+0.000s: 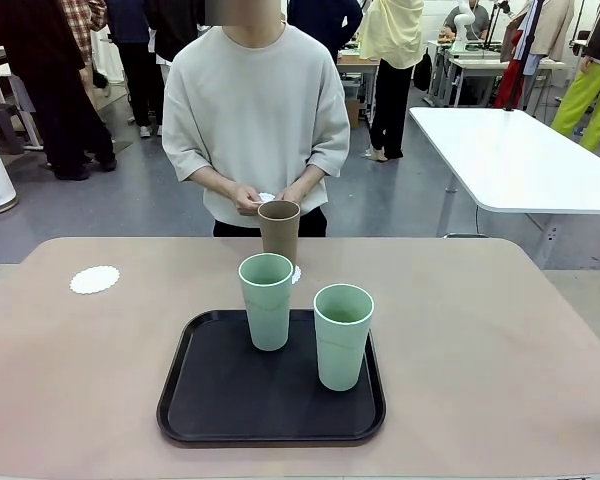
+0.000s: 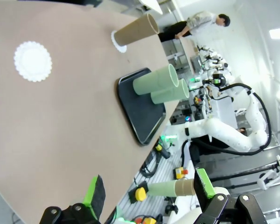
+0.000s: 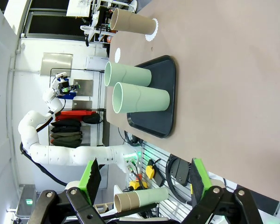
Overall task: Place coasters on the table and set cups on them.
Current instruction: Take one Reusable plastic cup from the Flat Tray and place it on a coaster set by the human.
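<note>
A brown cup (image 1: 279, 230) stands on a white coaster (image 1: 296, 273) on the beige table (image 1: 480, 340), just past the tray. Two pale green cups (image 1: 267, 300) (image 1: 343, 335) stand upright on the black tray (image 1: 220, 400). Another coaster (image 1: 94, 280) lies bare at the table's left. The person's hands hold a further coaster (image 1: 267, 197) at waist height. My left gripper (image 2: 149, 196) is open and holds nothing, above the table edge, with the bare coaster (image 2: 32, 61) and brown cup (image 2: 136, 32) ahead of it. My right gripper (image 3: 144, 179) is open too, with the green cups (image 3: 140, 97) ahead of it.
The person stands at the far edge, behind the brown cup. A white table (image 1: 520, 160) sits off to the back right. Bare tabletop lies right of the tray and around the left coaster. The other arm (image 2: 228, 133) shows off the table's near side.
</note>
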`<action>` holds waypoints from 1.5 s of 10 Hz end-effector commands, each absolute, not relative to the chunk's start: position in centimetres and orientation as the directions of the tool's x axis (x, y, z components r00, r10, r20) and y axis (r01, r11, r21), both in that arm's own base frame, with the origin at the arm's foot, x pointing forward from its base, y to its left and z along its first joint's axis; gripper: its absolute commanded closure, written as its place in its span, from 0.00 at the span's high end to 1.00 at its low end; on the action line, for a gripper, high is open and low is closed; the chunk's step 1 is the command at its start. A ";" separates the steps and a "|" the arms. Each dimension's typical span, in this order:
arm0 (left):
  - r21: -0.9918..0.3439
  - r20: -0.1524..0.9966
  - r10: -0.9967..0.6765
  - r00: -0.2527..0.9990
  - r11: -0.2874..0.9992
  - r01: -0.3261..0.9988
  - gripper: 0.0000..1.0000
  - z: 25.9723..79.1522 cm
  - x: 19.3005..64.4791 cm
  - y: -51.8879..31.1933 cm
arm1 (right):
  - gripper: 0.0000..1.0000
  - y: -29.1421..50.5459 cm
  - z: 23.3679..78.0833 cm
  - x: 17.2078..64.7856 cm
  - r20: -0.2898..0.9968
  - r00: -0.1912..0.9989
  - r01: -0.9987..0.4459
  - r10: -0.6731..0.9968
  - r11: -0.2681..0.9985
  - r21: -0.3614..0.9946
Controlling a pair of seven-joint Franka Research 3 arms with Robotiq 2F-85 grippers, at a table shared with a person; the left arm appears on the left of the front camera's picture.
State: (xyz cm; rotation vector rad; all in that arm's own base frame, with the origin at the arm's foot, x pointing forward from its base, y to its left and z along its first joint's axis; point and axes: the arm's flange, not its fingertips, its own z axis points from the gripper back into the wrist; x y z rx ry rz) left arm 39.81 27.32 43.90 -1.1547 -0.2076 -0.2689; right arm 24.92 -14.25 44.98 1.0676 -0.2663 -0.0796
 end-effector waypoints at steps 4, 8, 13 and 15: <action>-0.869 0.300 -0.103 0.948 0.381 0.316 1.00 44.1 39.9 27.4 | 1.00 -14.2 45.0 25.1 0.186 0.963 -0.076 -0.193 0.470 0.879; -0.671 0.515 -0.278 0.811 0.457 0.583 1.00 48.4 39.0 24.2 | 1.00 -14.2 45.0 25.1 0.186 0.963 -0.076 -0.193 0.470 0.879; -0.218 0.699 -0.532 0.478 0.478 0.851 1.00 54.4 40.3 13.5 | 1.00 -14.2 45.0 25.1 0.186 0.963 -0.076 -0.193 0.470 0.879; -0.097 0.678 -0.602 0.422 0.496 0.863 1.00 54.0 40.9 8.6 | 1.00 -14.2 45.0 25.1 0.186 0.963 -0.076 -0.193 0.470 0.879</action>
